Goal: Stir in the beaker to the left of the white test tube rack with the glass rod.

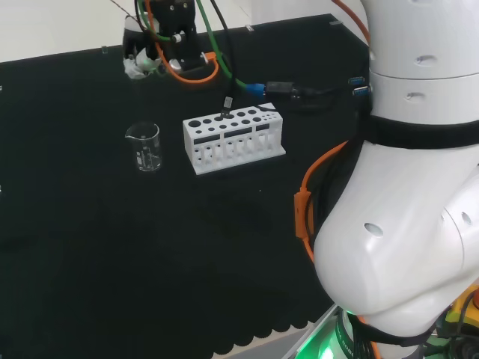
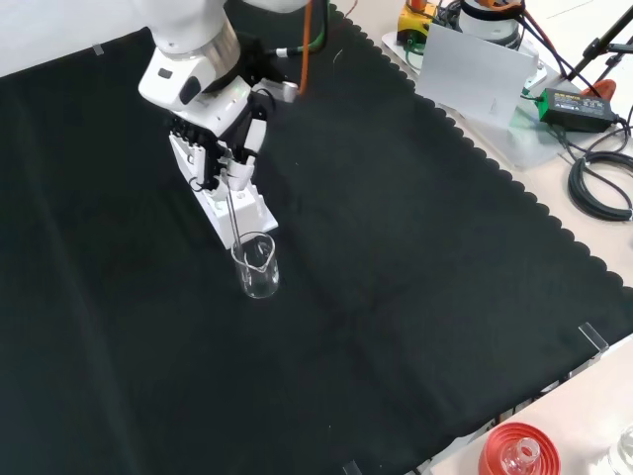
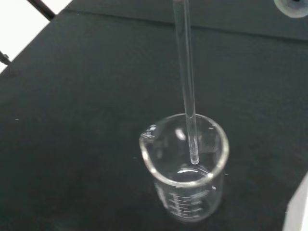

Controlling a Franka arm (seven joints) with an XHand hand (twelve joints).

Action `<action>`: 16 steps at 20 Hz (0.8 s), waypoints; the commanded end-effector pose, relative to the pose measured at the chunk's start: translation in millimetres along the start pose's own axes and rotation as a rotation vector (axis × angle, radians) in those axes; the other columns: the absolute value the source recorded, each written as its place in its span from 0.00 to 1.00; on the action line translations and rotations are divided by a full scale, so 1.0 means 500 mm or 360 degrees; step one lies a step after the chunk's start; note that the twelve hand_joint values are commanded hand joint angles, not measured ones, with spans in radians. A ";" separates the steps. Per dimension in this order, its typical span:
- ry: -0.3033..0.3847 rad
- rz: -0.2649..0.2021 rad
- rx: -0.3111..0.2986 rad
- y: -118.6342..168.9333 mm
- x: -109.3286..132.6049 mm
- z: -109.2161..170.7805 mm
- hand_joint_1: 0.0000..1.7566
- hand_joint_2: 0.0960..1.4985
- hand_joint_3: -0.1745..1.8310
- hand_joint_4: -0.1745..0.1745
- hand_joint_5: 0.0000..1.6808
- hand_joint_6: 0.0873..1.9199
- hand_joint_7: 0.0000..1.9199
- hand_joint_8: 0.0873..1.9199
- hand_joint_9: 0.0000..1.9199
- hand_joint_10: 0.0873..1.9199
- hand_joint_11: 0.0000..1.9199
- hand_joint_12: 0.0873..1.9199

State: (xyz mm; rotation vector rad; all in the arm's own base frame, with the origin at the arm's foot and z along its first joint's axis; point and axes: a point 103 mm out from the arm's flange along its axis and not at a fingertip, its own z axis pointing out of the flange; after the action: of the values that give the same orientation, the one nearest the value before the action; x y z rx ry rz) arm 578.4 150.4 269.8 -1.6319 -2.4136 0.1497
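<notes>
A clear glass beaker [image 1: 144,147] stands on the black cloth, left of the white test tube rack [image 1: 233,138] in the head view. In the front view the beaker [image 2: 257,265] sits just in front of the rack [image 2: 240,210]. The black and white hand [image 2: 218,134] hovers over the rack with its fingers curled round a thin glass rod [image 2: 235,213] that hangs down. In the wrist view the rod [image 3: 186,72] reaches into the beaker [image 3: 185,168], and its tip ends a little above the bottom. The beaker looks empty.
A red ribbed ring stand [image 2: 514,450] with a small flask sits at the cloth's near right corner in the front view. A white board [image 2: 475,64], a power adapter [image 2: 572,104] and cables lie beyond the scalloped cloth edge. The arm's white links [image 1: 412,187] stand at the head view's right.
</notes>
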 end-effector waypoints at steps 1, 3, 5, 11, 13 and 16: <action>0.0014 0.0031 0.0014 -0.019 -0.034 0.006 0.68 0.73 0.00 0.00 0.68 0.38 0.85 0.16 0.92 0.09 0.83 0.38; 0.0025 0.0034 0.0015 -0.030 -0.034 0.011 0.68 0.73 0.00 0.00 0.68 0.38 0.85 0.16 0.92 0.09 0.83 0.38; 0.0028 0.0030 0.0017 -0.042 -0.029 0.015 0.68 0.73 0.00 0.00 0.68 0.38 0.85 0.16 0.92 0.09 0.83 0.38; 0.0014 -0.0004 0.0025 -0.077 0.015 0.026 0.68 0.74 0.00 0.00 0.68 0.38 0.85 0.16 0.92 0.09 0.83 0.38; 0.0016 -0.0010 0.0022 -0.083 0.033 0.028 0.68 0.73 0.00 0.00 0.68 0.38 0.86 0.16 0.92 0.09 0.83 0.38; 0.0011 -0.0036 0.0012 -0.082 0.063 0.026 0.68 0.73 0.00 0.00 0.68 0.38 0.86 0.16 0.92 0.09 0.83 0.38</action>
State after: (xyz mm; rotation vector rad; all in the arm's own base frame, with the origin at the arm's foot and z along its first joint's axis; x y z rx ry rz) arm 537.1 143.3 265.0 -1.6187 -2.3958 0.1676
